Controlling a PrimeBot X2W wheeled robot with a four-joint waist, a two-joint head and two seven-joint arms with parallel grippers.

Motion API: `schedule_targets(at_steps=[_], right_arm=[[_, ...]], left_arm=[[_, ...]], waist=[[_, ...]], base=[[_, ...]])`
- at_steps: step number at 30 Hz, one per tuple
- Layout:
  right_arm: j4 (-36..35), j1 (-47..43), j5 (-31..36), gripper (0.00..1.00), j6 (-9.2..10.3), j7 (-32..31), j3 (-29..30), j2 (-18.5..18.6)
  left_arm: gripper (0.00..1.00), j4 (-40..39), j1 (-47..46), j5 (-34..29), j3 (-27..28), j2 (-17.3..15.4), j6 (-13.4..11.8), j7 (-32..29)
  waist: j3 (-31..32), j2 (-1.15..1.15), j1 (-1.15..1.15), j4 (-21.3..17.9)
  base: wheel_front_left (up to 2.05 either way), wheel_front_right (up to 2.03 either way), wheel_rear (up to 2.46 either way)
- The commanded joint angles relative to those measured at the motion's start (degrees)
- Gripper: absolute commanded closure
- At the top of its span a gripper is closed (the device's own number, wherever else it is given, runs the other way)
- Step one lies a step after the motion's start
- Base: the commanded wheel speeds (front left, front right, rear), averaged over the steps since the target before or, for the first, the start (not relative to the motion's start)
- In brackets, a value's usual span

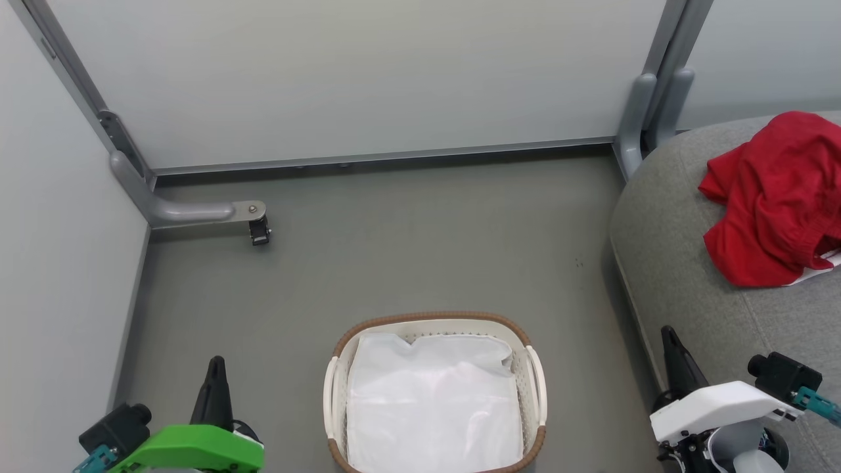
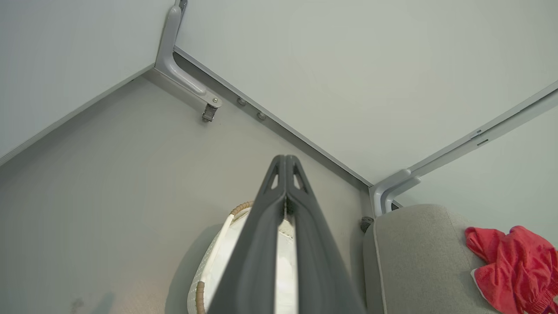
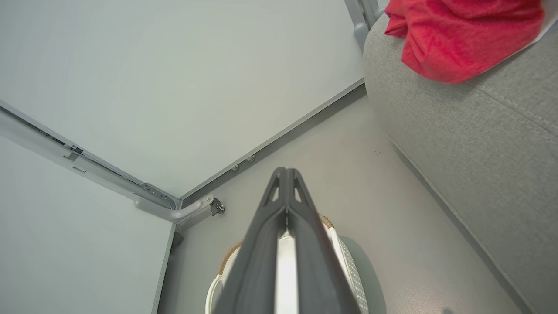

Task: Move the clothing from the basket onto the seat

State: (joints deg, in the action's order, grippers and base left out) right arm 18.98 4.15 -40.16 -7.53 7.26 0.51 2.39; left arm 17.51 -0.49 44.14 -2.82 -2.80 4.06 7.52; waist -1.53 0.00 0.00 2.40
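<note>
Head view gives you both arms low at the near edge, one on either side of the basket (image 1: 430, 317). Your left gripper (image 1: 215, 365) sits at the near left and your right gripper (image 1: 669, 336) at the near right, beside the seat's (image 1: 677, 263) rounded edge. Each points its dark fingers toward the far wall, the right one leaning a little to the left. Both wrist views show you the jaws pressed together, tip to tip, with nothing between them: left gripper (image 2: 285, 162), right gripper (image 3: 285, 173).

You'll find the clothing (image 1: 775, 197) on the seat at the far right, well apart from both grippers. It lies as a crumpled red heap, its longer run going roughly near to far. A strip of white trim (image 1: 818, 270) shows at its near right corner, and the frame edge cuts off its right side.

On the grey floor (image 1: 407, 249), the basket holds its white liner (image 1: 433, 401), with its handles to left and right.
</note>
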Motion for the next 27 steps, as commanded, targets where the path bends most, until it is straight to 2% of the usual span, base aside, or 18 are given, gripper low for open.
schedule_targets(at_steps=[1,27], right_arm=[[-1.0,1.3,-2.2,1.00,0.02,-0.5,0.4,0.3],[-2.6,1.7,-20.4,1.00,0.03,-5.4,2.5,0.4]], left_arm=[[1.00,-0.8,-1.8,2.1,0.6,-0.1,0.4,-0.6],[1.00,-1.9,-3.5,18.9,3.9,-0.2,1.6,-5.5]], waist=[[0.0,0.00,0.00,0.0],[0.4,0.00,0.00,-0.7]], base=[[0.00,0.00,0.00],[0.00,0.00,0.00]])
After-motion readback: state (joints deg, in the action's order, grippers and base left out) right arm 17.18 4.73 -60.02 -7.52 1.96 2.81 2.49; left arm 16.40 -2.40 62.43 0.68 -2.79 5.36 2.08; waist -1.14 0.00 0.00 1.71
